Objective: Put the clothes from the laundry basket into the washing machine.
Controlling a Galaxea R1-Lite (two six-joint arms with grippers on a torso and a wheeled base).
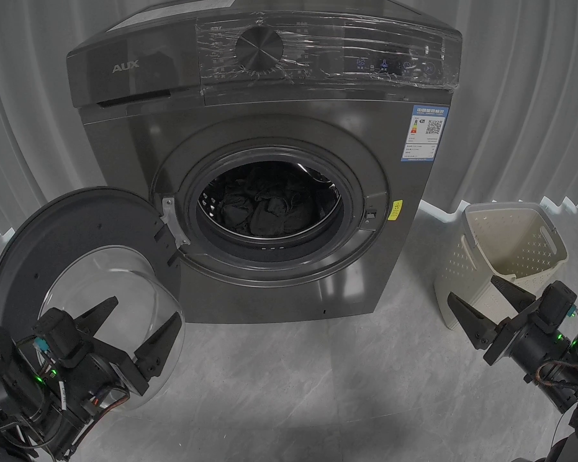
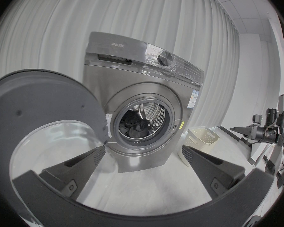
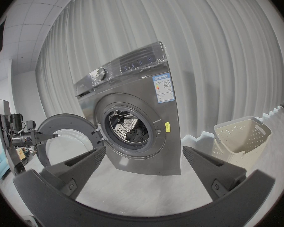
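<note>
The grey washing machine point(image 1: 263, 155) stands ahead with its round door point(image 1: 77, 258) swung wide to the left. Dark clothes point(image 1: 263, 203) lie heaped inside the drum, seen too as dark clothes point(image 2: 134, 128) and dark clothes point(image 3: 139, 133) in the wrist views. The cream laundry basket point(image 1: 504, 251) sits on the floor to the machine's right; no clothes are visible inside it. My left gripper point(image 1: 141, 328) hangs open low on the left, in front of the door glass. My right gripper point(image 1: 491, 309) is open low on the right, just in front of the basket. Nothing is held by either.
Pale pleated curtains point(image 1: 514, 65) hang behind the machine. Bare grey floor point(image 1: 302, 380) stretches between the two arms. The open door takes up the room in front of my left arm. The basket point(image 3: 239, 136) stands close to the machine's right side.
</note>
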